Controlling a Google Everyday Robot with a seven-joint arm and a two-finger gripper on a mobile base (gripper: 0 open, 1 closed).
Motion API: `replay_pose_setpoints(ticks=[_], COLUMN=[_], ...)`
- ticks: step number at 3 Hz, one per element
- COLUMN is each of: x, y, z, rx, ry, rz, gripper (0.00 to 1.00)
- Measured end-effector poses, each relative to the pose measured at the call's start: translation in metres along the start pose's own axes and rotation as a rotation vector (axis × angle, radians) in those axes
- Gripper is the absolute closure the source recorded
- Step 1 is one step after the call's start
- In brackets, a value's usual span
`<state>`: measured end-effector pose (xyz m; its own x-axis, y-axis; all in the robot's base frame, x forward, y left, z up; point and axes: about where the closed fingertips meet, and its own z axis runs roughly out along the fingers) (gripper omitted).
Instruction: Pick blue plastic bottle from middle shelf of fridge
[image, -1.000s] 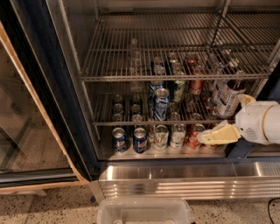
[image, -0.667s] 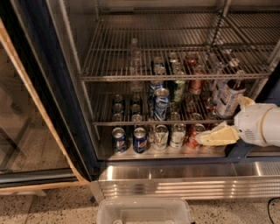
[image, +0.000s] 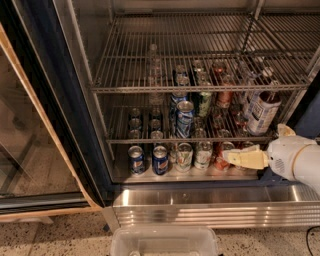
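The blue plastic bottle (image: 262, 113) stands upright at the right end of the middle shelf (image: 150, 140), a silver wire rack in the fridge (image: 75, 145). It holds a dark brown drink and has a blue-and-white label; its top reaches up to the rack above. My gripper (image: 265, 145) is white with cream fingers and sits at the fridge's lower right, just below and in front of the bottle, apart from it. One finger (image: 245, 159) points left over the bottom row of cans and the other shows near the bottle's base. The gripper is open and empty.
Several cans fill the racks, with a tall blue can (image: 184, 119) mid-shelf and two blue soda cans (image: 136, 160) on the floor panel. The glass hinged door (image: 30, 150) is at the left. A ribbed steel base strip (image: 200, 210) and a white plastic bin (image: 165, 242) lie below.
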<state>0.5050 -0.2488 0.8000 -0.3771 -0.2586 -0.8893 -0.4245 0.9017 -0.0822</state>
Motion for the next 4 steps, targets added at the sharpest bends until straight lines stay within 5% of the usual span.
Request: replay_pose_setpoints(ticks=[2,4], x=[0.000,-0.009], y=[-0.003,-0.048], z=[0.007,0.028], rx=[0.014,0.109], ry=[-0.038,-0.200], rz=[0.030,0.116], gripper=[0.00,0.00])
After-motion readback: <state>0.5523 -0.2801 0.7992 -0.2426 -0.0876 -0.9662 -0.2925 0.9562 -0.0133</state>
